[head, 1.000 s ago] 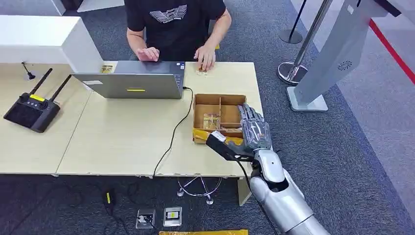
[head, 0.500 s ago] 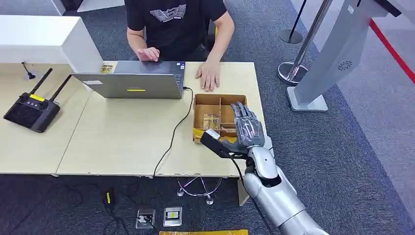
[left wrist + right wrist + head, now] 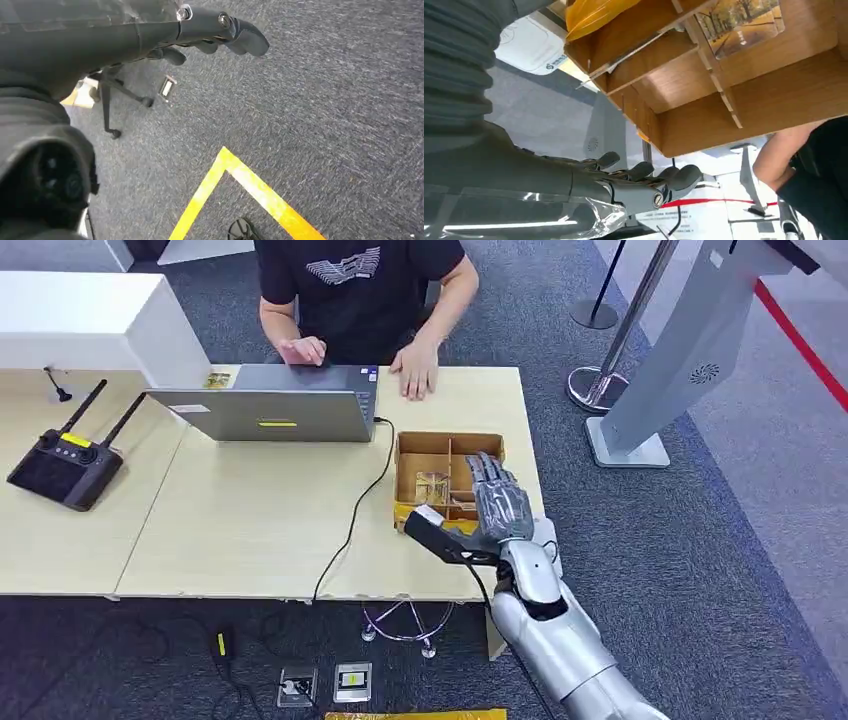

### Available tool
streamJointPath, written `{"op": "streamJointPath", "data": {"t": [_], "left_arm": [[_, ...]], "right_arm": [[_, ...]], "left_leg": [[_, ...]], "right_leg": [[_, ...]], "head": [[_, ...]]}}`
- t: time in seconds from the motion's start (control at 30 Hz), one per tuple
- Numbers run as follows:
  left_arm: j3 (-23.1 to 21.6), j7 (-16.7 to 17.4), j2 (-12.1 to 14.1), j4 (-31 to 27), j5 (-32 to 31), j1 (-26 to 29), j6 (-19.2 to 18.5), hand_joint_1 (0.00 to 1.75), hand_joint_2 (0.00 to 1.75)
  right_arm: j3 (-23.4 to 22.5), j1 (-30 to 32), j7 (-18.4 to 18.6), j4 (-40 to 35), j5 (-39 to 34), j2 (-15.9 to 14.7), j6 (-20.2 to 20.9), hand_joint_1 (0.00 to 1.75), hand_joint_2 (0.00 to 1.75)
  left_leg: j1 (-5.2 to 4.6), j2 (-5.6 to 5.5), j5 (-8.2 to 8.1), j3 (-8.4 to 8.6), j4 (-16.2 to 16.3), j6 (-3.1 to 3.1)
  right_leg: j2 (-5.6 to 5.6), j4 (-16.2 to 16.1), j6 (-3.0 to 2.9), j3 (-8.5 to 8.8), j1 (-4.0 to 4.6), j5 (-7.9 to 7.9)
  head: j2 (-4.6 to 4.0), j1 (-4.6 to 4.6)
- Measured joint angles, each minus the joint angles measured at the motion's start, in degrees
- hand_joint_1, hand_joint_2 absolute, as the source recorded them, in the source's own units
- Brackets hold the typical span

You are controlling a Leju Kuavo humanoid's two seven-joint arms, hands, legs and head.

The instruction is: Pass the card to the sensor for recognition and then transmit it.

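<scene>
With its fingers spread and holding nothing, the right hand (image 3: 500, 505) hovers over the box (image 3: 413, 445) on the desk (image 3: 250, 530); it should lower squarely and pinch the card (image 3: 432, 486) lying in the box's left compartment.

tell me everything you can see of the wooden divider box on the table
The wooden box is a shallow open tray of light brown board, split by thin partitions into several compartments. It lies flat near the table's right front edge, beside the laptop cable. A card with a picture of trees rests in one compartment, and yellow tape or film hangs at its near edge. The right hand hovers over its near right part, fingers spread, covering that corner.
</scene>
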Motion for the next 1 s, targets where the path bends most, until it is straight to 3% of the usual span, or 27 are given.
{"op": "streamJointPath", "data": {"t": [1.0], "left_arm": [[-0.2,0.8,-0.1,0.0,1.1,0.0,1.3,0.0,0.0]], "right_arm": [[1.9,-2.3,0.3,6.3,0.5,1.7,-2.6,0.0,1.75]], "left_leg": [[0.0,0.01,0.0,0.0,0.0,0.0]], "right_leg": [[0.0,0.0,0.0,-0.01,0.0,0.0]], "head": [[0.0,0.02]]}}
